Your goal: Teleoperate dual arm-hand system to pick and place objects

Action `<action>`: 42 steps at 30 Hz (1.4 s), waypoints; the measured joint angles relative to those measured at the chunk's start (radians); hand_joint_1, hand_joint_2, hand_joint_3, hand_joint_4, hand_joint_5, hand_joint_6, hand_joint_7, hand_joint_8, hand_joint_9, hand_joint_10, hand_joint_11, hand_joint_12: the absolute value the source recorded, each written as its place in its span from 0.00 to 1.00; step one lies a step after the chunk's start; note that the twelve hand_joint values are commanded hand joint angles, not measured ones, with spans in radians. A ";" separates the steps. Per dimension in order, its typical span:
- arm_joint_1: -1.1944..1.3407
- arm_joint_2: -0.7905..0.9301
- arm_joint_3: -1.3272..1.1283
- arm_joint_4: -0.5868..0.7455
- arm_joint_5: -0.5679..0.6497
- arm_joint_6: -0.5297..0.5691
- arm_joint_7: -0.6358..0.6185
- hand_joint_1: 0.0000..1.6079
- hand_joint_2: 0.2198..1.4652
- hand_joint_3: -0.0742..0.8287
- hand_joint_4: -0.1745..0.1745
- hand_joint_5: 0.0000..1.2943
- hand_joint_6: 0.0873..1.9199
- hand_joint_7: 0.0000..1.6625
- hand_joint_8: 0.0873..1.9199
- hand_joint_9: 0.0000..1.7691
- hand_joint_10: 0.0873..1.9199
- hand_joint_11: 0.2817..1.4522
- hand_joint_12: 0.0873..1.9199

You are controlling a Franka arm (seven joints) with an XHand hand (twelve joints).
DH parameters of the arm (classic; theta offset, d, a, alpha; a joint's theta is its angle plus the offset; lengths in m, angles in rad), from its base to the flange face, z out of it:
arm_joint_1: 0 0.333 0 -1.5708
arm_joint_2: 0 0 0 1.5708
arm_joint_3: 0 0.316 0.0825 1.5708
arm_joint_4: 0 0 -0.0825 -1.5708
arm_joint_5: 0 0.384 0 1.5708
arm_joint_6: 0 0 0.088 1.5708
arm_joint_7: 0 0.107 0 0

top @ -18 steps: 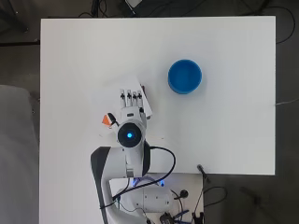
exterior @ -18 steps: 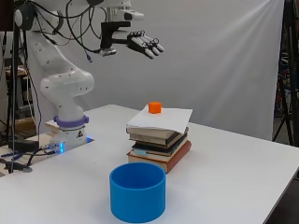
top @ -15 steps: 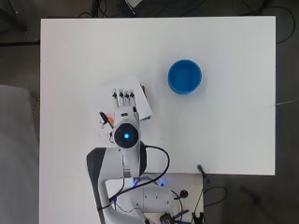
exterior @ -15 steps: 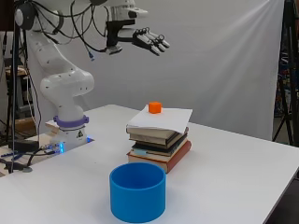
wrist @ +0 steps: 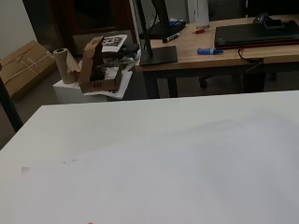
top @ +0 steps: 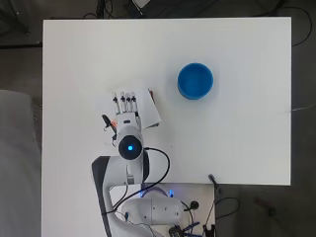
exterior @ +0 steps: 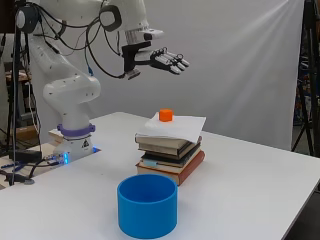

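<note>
A small orange block (exterior: 166, 115) stands on a white sheet topping a stack of books (exterior: 170, 152) in the middle of the table. In the overhead view the stack (top: 149, 111) lies mostly under my hand (top: 125, 104), and the wrist nearly hides the block. Seen from the side, the hand (exterior: 165, 57) hovers well above the block, palm down, open with straight fingers and holding nothing. A blue round bowl (top: 195, 80) sits apart from the books, up and to the right; it stands nearest the camera (exterior: 147, 205) in the side view. The wrist view holds mostly bare table (wrist: 154, 158) and the room behind, with a speck of the orange block at the bottom edge.
The white table (top: 247, 148) stretches wide to the right of the books and the bowl. The arm's base (exterior: 75, 142) stands at the table's near edge with cables (top: 158, 163) around it. A dark stand (exterior: 307, 75) rises beyond the table's right side.
The hand has come down a little and reached further out over the book stack. In the overhead view it has shifted left and now covers the orange block.
</note>
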 joint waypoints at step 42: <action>0.037 0.192 0.075 -0.211 0.201 0.201 -0.375 0.53 0.86 0.08 1.00 0.50 0.75 0.46 1.00 0.63 1.00 0.45 0.99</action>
